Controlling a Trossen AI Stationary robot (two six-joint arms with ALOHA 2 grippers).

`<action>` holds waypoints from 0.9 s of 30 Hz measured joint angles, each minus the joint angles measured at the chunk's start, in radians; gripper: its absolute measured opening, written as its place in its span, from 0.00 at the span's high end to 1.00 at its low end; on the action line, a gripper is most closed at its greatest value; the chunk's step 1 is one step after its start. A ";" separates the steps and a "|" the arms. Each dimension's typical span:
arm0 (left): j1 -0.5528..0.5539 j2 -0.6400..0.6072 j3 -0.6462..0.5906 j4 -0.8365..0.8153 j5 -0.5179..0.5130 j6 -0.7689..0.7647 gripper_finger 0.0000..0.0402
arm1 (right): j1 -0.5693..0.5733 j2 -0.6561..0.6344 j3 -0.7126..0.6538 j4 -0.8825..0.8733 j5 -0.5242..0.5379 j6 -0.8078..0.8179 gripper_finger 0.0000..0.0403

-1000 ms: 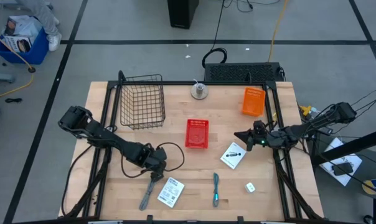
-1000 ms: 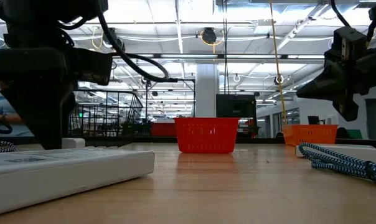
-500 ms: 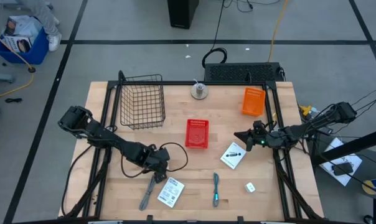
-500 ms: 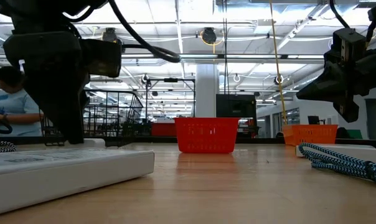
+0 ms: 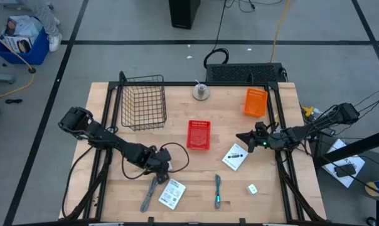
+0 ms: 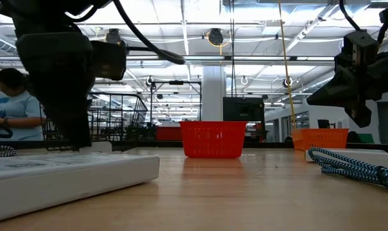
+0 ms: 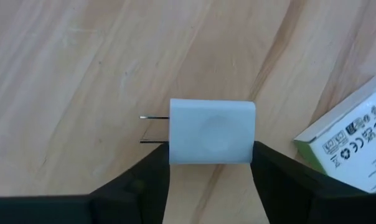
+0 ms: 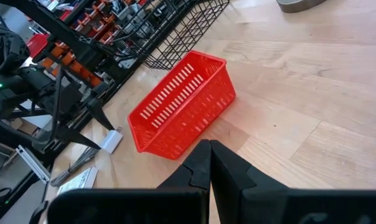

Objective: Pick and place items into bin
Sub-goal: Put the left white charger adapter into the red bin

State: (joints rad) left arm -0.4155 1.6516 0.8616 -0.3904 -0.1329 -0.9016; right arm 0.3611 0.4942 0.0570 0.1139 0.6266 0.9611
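A small white plug block (image 7: 211, 132) with two metal prongs lies on the wooden table between the fingers of my left gripper (image 7: 211, 167), which comes down steeply at the table's near left (image 5: 157, 171). Beside it lie a white packet (image 5: 172, 193) and a bundled grey cable. A bundled teal cable (image 5: 218, 190), a second white block (image 5: 252, 188) and another packet (image 5: 235, 156) lie to the right. The red bin (image 5: 199, 134) stands at the middle. My right gripper (image 5: 240, 137) hangs shut right of the bin, holding nothing. My left gripper has the white block between its two fingers. One finger is at the pronged end (image 7: 173, 158), just beside the prongs, and the other at the opposite end (image 7: 251, 155). The fingers come from above, steeply slanted. The block lies flat on the table.
A black wire basket (image 5: 143, 100) stands at the far left, an orange bin (image 5: 255, 102) at the far right and a round metal piece (image 5: 201, 92) at the far edge. A person (image 6: 11, 106) shows behind the table at the low view's left.
My left gripper has tipped a little over the white block and moved slightly to the right. More of the person has come into sight behind the table at the low view's left edge.
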 joint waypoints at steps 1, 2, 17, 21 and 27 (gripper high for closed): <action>0.000 0.000 0.000 0.000 0.000 -0.014 0.46 | 0.000 0.000 0.000 0.000 0.000 0.000 1.00; 0.000 0.000 0.000 0.000 0.000 -0.027 0.46 | 0.000 0.000 0.000 0.000 0.000 0.000 1.00; -0.001 -0.027 0.000 -0.002 0.030 -0.246 0.47 | 0.000 0.000 0.000 -0.005 0.000 -0.004 1.00; 0.000 -0.064 0.000 -0.001 0.016 -0.264 0.49 | 0.000 0.000 0.000 -0.013 0.000 -0.004 1.00; 0.003 -0.139 -0.001 -0.008 -0.028 -0.338 0.50 | 0.000 0.000 0.000 -0.014 0.000 -0.004 1.00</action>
State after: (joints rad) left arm -0.4129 1.5125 0.8608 -0.3984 -0.1605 -1.2397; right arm 0.3607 0.4940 0.0573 0.1001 0.6270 0.9569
